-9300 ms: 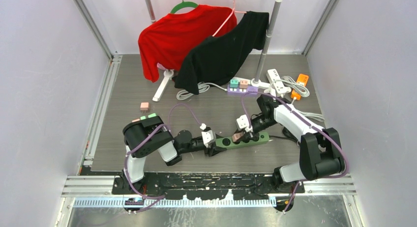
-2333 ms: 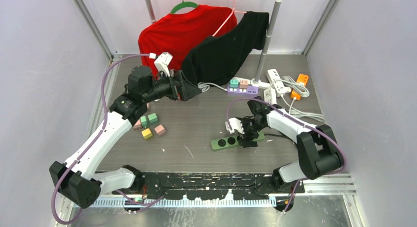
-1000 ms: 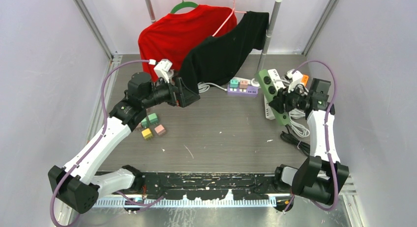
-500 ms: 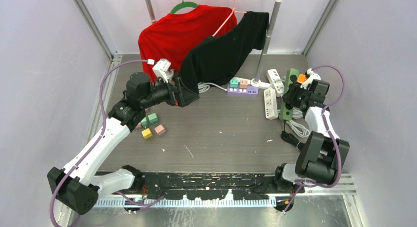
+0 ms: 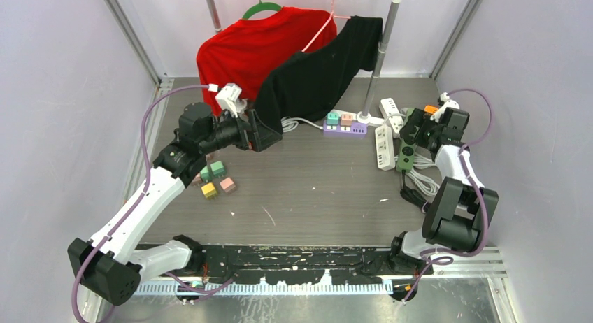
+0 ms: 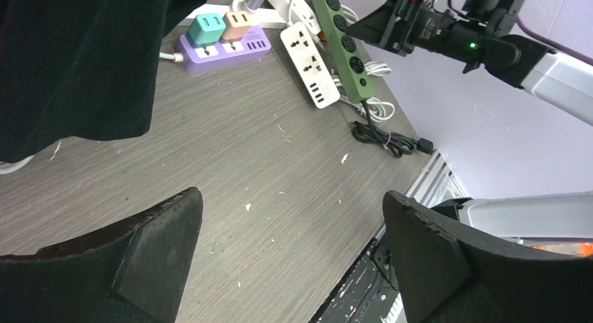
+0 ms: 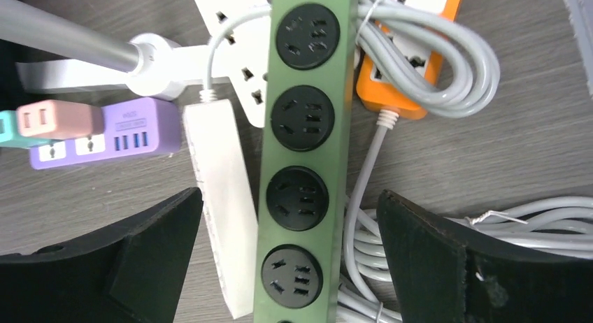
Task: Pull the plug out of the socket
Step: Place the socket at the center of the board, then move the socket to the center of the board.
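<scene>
Four sockets faced me on the green strip [image 7: 302, 155], which lay untouched between my released right fingers [image 7: 433, 260]; my left fingers [image 6: 447, 267] stood spread, holding nothing.

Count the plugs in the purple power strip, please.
2. A teal plug sits at the cable end of the purple power strip; a salmon plug stands beside it, toward the USB ports. None seems hidden.

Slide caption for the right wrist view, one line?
Open right gripper over the green power strip, four visible sockets empty.
</scene>
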Robot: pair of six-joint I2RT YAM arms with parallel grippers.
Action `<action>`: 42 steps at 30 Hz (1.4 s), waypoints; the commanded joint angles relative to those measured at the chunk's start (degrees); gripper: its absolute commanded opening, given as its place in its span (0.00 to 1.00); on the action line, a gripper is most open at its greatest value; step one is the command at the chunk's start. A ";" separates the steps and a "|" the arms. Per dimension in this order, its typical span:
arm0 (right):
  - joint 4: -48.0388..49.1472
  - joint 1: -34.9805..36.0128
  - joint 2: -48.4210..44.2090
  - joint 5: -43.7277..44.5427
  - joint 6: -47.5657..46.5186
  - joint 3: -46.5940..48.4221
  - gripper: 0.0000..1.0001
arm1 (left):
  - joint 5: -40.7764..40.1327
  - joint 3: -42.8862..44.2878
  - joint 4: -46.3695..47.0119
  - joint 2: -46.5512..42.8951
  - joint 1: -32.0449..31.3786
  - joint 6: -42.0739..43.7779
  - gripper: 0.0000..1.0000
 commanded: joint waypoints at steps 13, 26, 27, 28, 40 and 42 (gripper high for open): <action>-0.47 1.29 -13.98 -44.79 -25.69 1.93 1.00 | -4.29 0.05 1.71 -1.70 2.40 3.88 0.99; -29.24 23.88 7.62 -15.49 -73.62 16.74 1.00 | -5.29 -0.30 1.34 -0.54 4.07 4.57 0.99; -29.16 24.14 9.27 -14.42 -73.90 17.93 1.00 | -5.26 -0.31 1.40 -0.50 4.17 4.58 0.99; -28.84 24.34 11.03 -13.49 -73.63 19.14 1.00 | -5.32 -0.31 1.42 -0.43 4.28 4.61 0.99; -23.20 28.23 23.62 -1.47 -66.42 28.05 1.00 | -3.39 -0.57 2.36 0.56 5.67 3.19 0.99; -20.49 28.84 24.91 -0.11 -64.01 27.83 1.00 | -3.13 -0.66 2.54 0.65 6.08 2.95 0.99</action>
